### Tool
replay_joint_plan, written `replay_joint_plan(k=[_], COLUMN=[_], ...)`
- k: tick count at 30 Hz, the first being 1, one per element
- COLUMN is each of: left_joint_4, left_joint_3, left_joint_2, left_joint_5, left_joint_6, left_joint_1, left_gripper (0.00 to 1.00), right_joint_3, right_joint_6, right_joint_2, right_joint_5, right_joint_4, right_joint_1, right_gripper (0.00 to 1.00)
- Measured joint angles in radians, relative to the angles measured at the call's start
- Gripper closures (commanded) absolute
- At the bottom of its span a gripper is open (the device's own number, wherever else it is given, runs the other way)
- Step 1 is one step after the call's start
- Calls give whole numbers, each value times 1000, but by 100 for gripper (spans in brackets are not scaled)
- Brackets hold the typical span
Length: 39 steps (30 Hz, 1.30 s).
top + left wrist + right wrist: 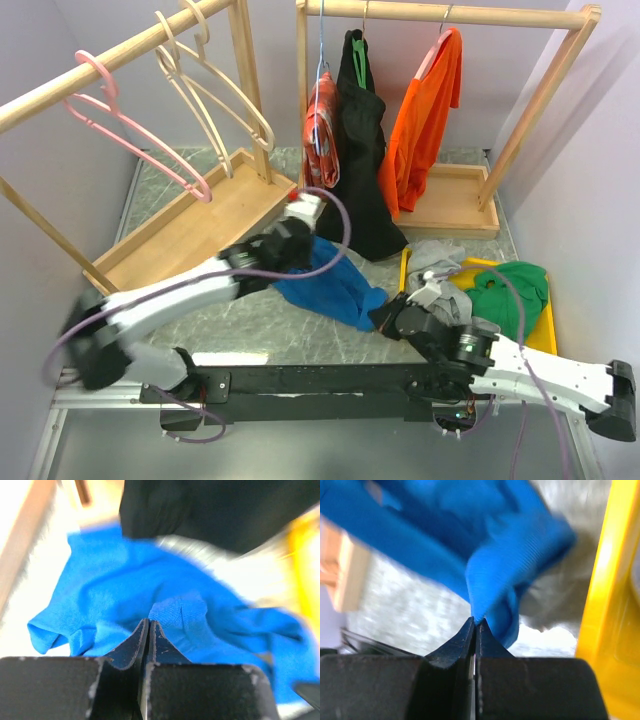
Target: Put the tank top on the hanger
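Observation:
The blue tank top [335,283] is held up off the table between my two arms. My left gripper [308,250] is at its far left edge, and in the left wrist view the jaws [149,623] are shut with a raised fold of the tank top [175,611] at their tips. My right gripper [384,315] is at its near right corner, shut on a tip of the tank top [505,575] that rises from the closed jaws [475,621]. The pink hanger [135,135] hangs on the left wooden rack, well apart from both grippers.
Two cream hangers [215,90] hang beside the pink one. The left rack's wooden base [190,225] lies just behind my left arm. The right rack holds red [321,130], black [362,150] and orange [425,115] garments. A yellow tray [545,330] holds green [512,290] and grey [437,265] garments.

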Motion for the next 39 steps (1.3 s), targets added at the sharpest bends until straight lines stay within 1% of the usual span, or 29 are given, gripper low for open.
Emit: replay_joint_plan(k=[4, 6, 8, 12, 15, 17, 19, 20, 22, 24, 27, 28, 30, 32, 33, 34, 36, 37, 38, 39], left_joint_4=[-10, -18, -28, -67, -86, -85, -86, -84, -71, -67, -53, -46, -37, -26, -22, -16, -11, -10, -10, -13], left_joint_3=[-8, -1, 27, 154, 256, 290, 285, 268, 188, 72, -114, -183, -308, -433, -491, -550, -615, -639, -657, -663], left_joint_2=[-270, -374, -441, -466, -468, -482, -514, -534, -585, -641, -681, -691, -694, -706, -718, -734, -759, -772, -786, -800], left_joint_5=[7, 6, 0, -32, -63, -82, -89, -90, -86, -76, -49, -35, -6, 23, 34, 45, 53, 54, 55, 53], left_joint_6=[-25, -35, -40, -40, -34, -33, -37, -43, -64, -98, -154, -179, -222, -276, -303, -334, -373, -393, -413, -420], left_joint_1=[-12, -12, -12, -12, -12, -12, -12, -12, -12, -12, -12, -12, -12, -12, -12, -12, -12, -12, -12, -12], left_gripper=[99, 99, 99, 99, 99, 99, 99, 99, 99, 99, 99, 96, 96, 92, 86, 70, 56, 34, 29, 26], right_joint_3=[183, 320, 475, 800, 1016, 1127, 1166, 1157, 1064, 906, 652, 559, 389, 264, 222, 171, 129, 124, 125, 127], right_joint_6=[-51, -111, -185, -370, -497, -550, -579, -582, -575, -546, -475, -449, -399, -356, -341, -320, -300, -296, -295, -294], right_joint_2=[-52, -47, -21, 106, 208, 264, 286, 284, 252, 201, 143, 130, 122, 148, 169, 200, 251, 277, 298, 311], right_joint_5=[113, 187, 252, 324, 312, 284, 250, 238, 202, 153, 66, 27, -53, -129, -156, -194, -241, -261, -270, -277], right_joint_4=[-116, -148, -164, -149, -138, -132, -117, -115, -87, -69, -50, -35, -3, 30, 44, 69, 96, 103, 119, 130], right_joint_1=[0, 0, -5, -49, -109, -154, -185, -192, -198, -198, -198, -198, -198, -198, -198, -199, -198, -198, -198, -198], right_gripper=[100, 100, 100, 100, 100, 100, 100, 100, 100, 100, 100, 100, 100, 100, 100, 100, 100, 100, 100, 97])
